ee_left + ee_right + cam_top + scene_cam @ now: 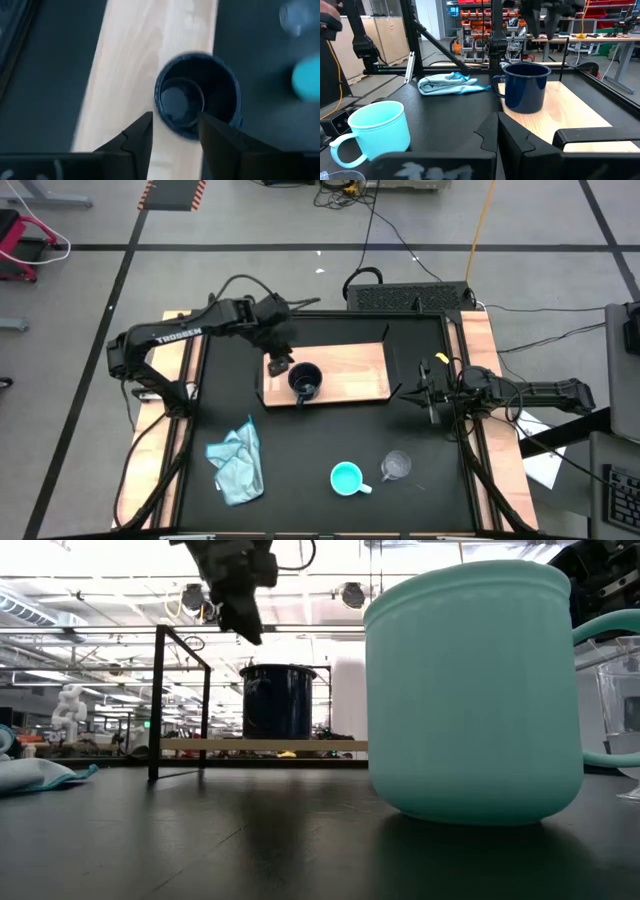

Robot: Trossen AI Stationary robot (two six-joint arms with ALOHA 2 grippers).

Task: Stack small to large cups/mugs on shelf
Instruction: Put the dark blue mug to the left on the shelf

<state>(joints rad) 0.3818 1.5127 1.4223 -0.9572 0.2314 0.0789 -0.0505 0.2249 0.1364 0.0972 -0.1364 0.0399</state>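
The dark navy mug (305, 381) stands upright on its base on the left part of the wooden shelf (350, 365), also seen in the low view (278, 700). My left gripper (175, 132) is open and hovers above the mug's rim on its left side, touching nothing (240, 595). The turquoise mug (347, 478) and the clear glass cup (396, 466) stand on the black tabletop near its near edge. My right gripper (429, 394) is shut and waits right of the shelf, level with the table, pointing at the navy mug (525, 87).
A crumpled light blue cloth (238, 460) lies on the tabletop at the near left. The shelf's right half (570, 110) is bare wood. Thin black brackets (157, 700) stand at the shelf's corners. Wooden side rails (485, 350) run along the table's left and right.
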